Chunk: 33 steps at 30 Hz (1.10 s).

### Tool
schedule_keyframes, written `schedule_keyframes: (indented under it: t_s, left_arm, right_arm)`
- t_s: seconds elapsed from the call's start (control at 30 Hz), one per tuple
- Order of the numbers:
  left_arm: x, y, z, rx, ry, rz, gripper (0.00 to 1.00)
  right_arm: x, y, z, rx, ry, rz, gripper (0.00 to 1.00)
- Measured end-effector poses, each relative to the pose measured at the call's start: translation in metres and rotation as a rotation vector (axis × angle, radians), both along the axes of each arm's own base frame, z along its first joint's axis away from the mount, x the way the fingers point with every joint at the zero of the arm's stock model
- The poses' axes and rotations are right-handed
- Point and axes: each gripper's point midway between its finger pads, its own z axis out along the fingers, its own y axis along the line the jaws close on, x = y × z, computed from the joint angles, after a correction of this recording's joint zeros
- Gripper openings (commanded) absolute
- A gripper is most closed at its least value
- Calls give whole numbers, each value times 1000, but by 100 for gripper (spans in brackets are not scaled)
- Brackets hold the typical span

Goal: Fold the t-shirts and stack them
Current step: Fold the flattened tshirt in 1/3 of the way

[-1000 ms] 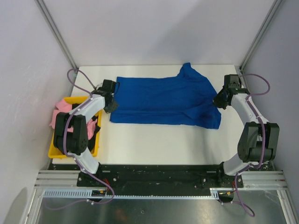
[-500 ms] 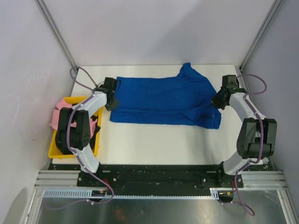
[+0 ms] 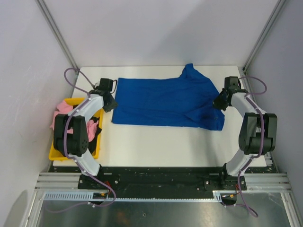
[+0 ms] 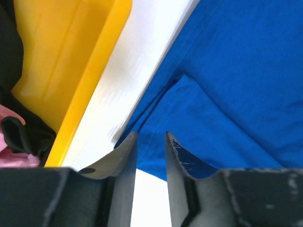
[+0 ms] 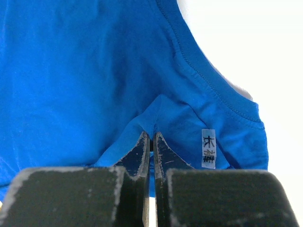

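Note:
The royal-blue t-shirt (image 3: 165, 101) lies spread flat across the back of the white table (image 3: 156, 142). My left gripper (image 3: 111, 102) is at its left edge, open. In the left wrist view the jaws (image 4: 150, 137) stand apart, with the blue hem between them and bare table only nearer the gripper. My right gripper (image 3: 218, 103) is at the shirt's right end. There it (image 5: 150, 135) is shut on a raised pinch of blue cloth (image 5: 71, 71) beside the white neck label (image 5: 208, 148). A pink t-shirt (image 3: 59, 111) and a black one (image 4: 19, 135) lie in the bin.
The yellow bin (image 3: 54, 153) stands at the table's left edge, just beside my left arm; its wall (image 4: 94, 71) runs close to the blue shirt's edge. Metal frame posts (image 3: 258, 42) and walls close in the back and sides.
The left gripper has opened and let go of the blue shirt's left edge. The right gripper has stayed shut on the cloth and shifted slightly.

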Motion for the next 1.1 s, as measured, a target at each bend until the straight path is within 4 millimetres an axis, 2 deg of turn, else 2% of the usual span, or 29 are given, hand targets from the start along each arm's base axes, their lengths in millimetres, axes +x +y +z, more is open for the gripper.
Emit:
schedule_keyframes:
  t_s: [0.1, 0.27, 0.67, 0.73, 0.83, 0.97, 1.1]
  left_arm:
    - [-6, -3, 1, -15, -3, -14, 17]
    - [-16, -7, -12, -30, 26, -30, 9]
    - [-44, -5, -56, -35, 149, -3, 4]
    - [-46, -5, -58, -35, 155, 0, 4]
    - [-45, -5, -58, -37, 153, 4, 4]
    - [-45, -5, -58, -38, 153, 7, 5]
    - [-45, -5, -58, -38, 152, 6, 11]
  right_arm:
    - [2, 1, -3, 6, 2, 5, 0]
    - [12, 5, -1, 9, -11, 14, 0]
    - [48, 15, 16, -9, -48, 41, 1]
    - [54, 15, 16, -20, -42, 43, 8]
    - [61, 13, 14, -39, -28, 45, 25]
    - [58, 9, 8, -55, 1, 44, 43]
    - [52, 5, 5, -69, 27, 45, 49]
